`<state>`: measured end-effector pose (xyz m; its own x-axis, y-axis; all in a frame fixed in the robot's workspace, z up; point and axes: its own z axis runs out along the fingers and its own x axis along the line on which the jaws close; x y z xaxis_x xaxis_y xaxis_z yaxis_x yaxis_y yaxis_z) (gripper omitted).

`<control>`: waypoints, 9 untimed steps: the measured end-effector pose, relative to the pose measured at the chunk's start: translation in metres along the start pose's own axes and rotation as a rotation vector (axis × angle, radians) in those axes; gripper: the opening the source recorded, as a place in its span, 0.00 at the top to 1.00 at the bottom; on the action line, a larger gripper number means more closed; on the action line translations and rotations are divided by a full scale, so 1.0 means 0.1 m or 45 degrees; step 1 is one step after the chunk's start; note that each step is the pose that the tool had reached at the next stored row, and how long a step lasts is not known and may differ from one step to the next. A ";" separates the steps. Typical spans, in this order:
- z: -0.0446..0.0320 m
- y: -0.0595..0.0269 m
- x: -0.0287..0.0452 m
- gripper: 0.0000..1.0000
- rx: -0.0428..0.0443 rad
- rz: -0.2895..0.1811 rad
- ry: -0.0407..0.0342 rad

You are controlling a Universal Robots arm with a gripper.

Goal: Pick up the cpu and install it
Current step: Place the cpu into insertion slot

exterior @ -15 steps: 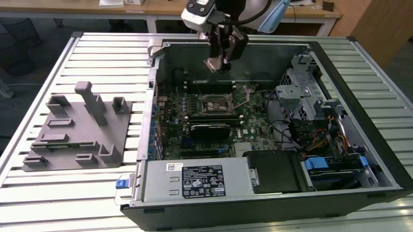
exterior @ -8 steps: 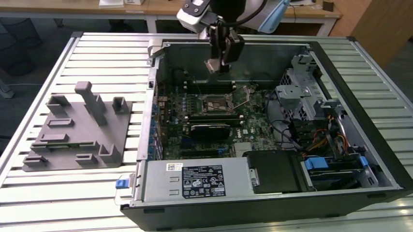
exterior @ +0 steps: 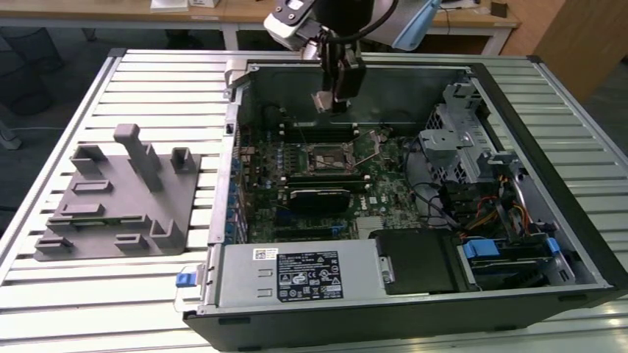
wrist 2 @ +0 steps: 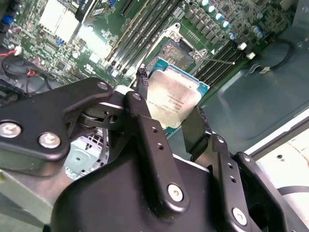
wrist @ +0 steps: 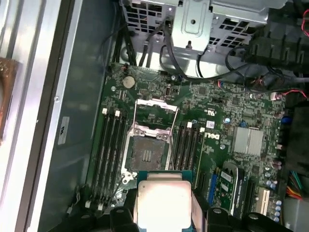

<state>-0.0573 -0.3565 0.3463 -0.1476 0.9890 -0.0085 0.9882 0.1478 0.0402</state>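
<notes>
Gripper (wrist 2: 170, 110) clamps the cpu (wrist 2: 175, 94) by its edges over the motherboard (wrist: 227, 111), near the open socket (wrist: 147, 152); the lid's faint print is unreadable.

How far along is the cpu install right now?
Pickup looks done: the gripper is shut on the cpu, held above the motherboard. Left to do: seating it. The socket sits open and empty in the first wrist view, with the cpu not yet touching it.

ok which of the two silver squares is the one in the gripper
The smooth-topped cpu, clamped in the gripper above the motherboard. The other, a ribbed heatsink, sits fixed on that board.
</notes>
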 end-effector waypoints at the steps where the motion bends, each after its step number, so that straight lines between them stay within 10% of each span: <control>1: 0.031 0.023 0.021 0.47 0.000 0.007 0.0001; 9: 0.119 0.062 0.036 0.47 0.001 0.094 -0.0033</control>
<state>-0.0513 -0.3521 0.3347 -0.0743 0.9972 -0.0082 0.9964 0.0746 0.0402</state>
